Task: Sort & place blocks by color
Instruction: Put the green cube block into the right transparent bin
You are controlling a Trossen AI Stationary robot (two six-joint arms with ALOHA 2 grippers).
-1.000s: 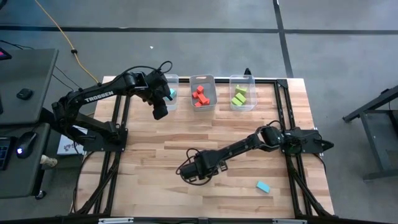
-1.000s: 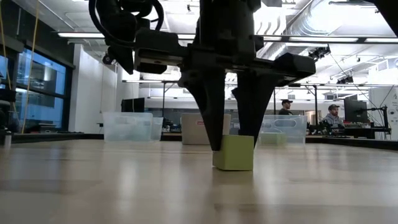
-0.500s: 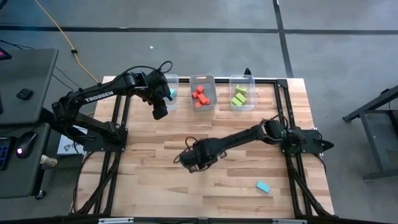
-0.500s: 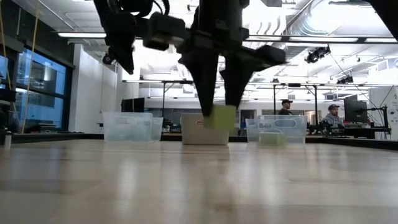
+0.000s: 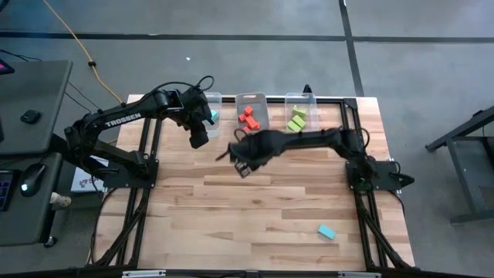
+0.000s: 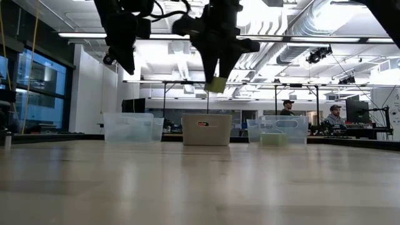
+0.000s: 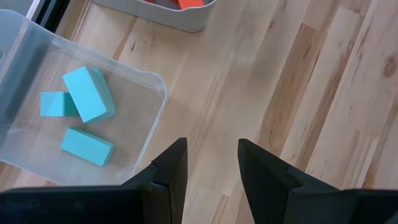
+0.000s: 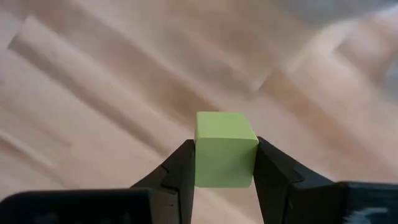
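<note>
A robotics lab is showing itself: beyond the wooden table (image 6: 200, 181), ceiling strip lights (image 6: 331, 40) are glowing, and people (image 6: 287, 107) are sitting at workstations.

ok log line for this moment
right gripper: shut on green cube, raised | left gripper: open, empty, beside blue bin | loose blue block: on table

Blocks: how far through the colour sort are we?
Nearly done. Light blue blocks sit in the left bin, red-orange ones in the middle bin, lime green ones in the right bin. The right claw holds a green cube above the table. The left claw hangs open and empty by the left bin. One blue block remains on the table.
</note>
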